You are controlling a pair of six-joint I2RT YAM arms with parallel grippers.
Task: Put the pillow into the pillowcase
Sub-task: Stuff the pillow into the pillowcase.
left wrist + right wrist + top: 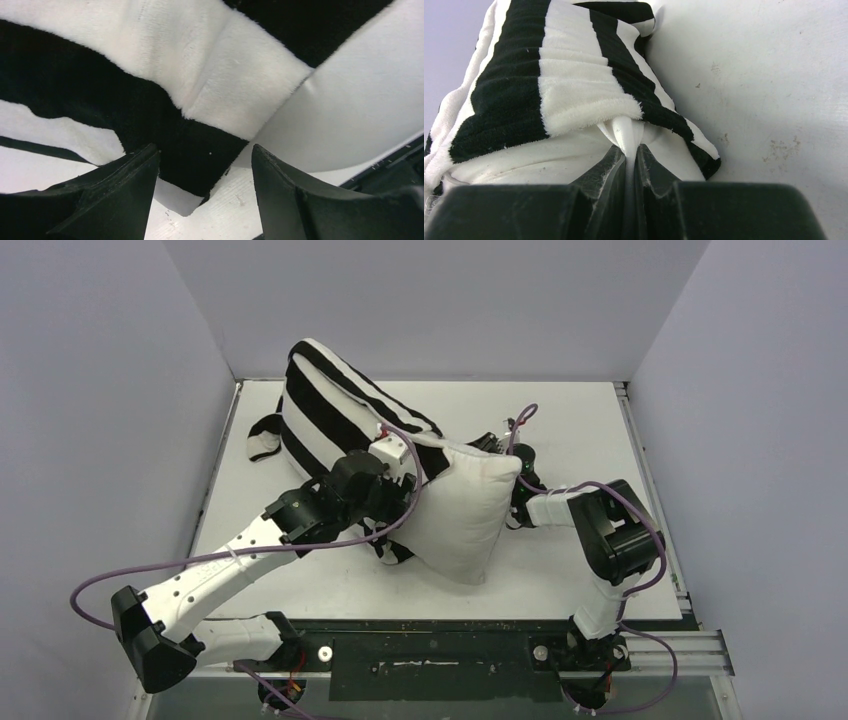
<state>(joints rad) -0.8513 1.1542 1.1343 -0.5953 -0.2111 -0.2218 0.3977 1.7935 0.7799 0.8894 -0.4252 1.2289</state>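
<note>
The striped pillowcase [330,400] lies at the back left of the table, bulging with the far half of the pillow. The white pillow [465,515] sticks out of its mouth toward the front right. My left gripper [403,478] is open at the pillowcase mouth. In the left wrist view the gripper [205,150] frames a hanging black-and-white hem [200,65], with the pillow [360,100] to the right. My right gripper [518,495] is at the pillow's far edge. In the right wrist view it [629,150] is shut on a pinch of the pillow's white fabric [549,155], just under the pillowcase's rim [574,65].
A loose flap of the striped cloth [262,440] lies near the table's left edge. Grey walls close in the left, back and right. Bare white table [560,580] lies in front of and to the right of the pillow. Purple cables loop off both arms.
</note>
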